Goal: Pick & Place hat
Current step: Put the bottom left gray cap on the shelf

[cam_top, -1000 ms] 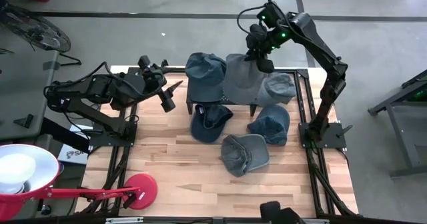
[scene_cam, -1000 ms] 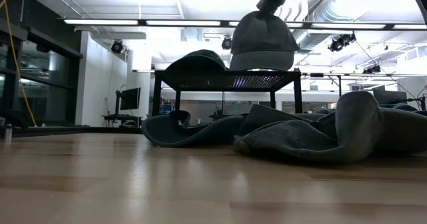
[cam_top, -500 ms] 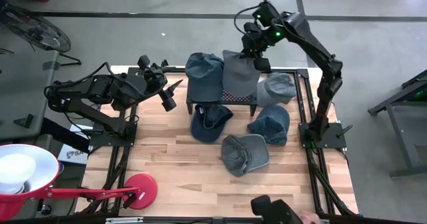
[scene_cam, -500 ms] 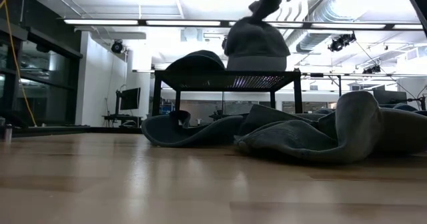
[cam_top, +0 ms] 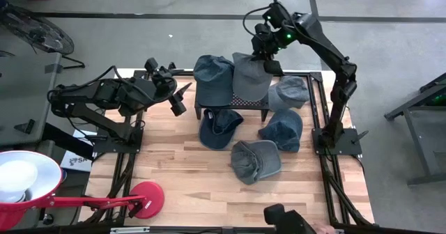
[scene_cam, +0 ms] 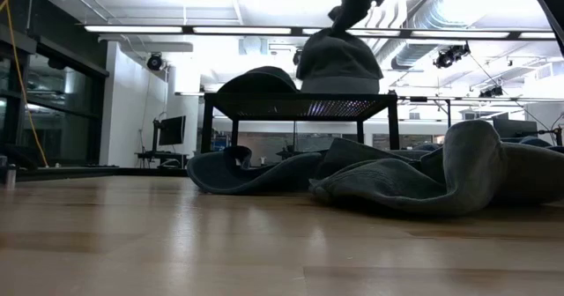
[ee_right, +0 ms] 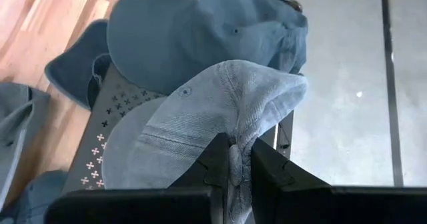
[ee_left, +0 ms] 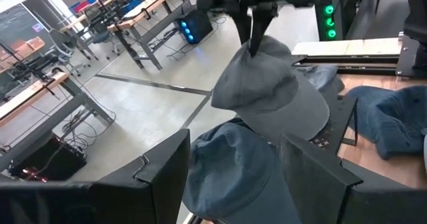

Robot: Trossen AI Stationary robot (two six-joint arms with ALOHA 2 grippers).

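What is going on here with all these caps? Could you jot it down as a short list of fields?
held item: grey fabric cap, pinched at its rear edge
holder: right gripper, shut on the cap
where: over the small black perforated rack
already on rack: dark blue fabric cap
on wooden table: four more loose blue-grey caps, near the rack
left gripper: open, empty, left of the rack
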